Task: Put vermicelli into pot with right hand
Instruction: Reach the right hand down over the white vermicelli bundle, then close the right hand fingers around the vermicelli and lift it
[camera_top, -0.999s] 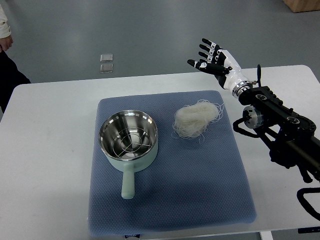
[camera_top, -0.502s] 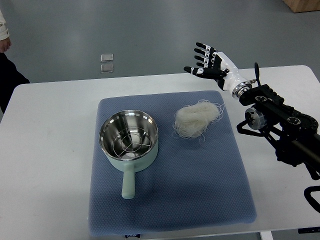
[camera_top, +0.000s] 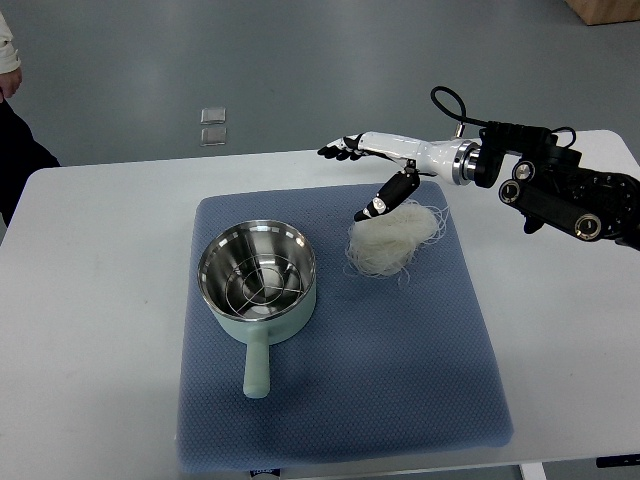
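Vermicelli (camera_top: 393, 238) at pot's (camera_top: 257, 270) 2 o'clock: drop your spread, empty right hand (camera_top: 375, 170) squarely over it.

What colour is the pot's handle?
Pale mint green, like the pot's outer wall; the handle shows clearly in the top view.

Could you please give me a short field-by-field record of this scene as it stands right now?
right hand: open, fingers spread, above the far edge of the vermicelli, holding nothing
vermicelli: loose nest on the mat, right of the pot
pot: upright, a wire rack inside, no vermicelli in it, handle toward the robot
mat: blue, under both items, on the white table
left hand: not in view
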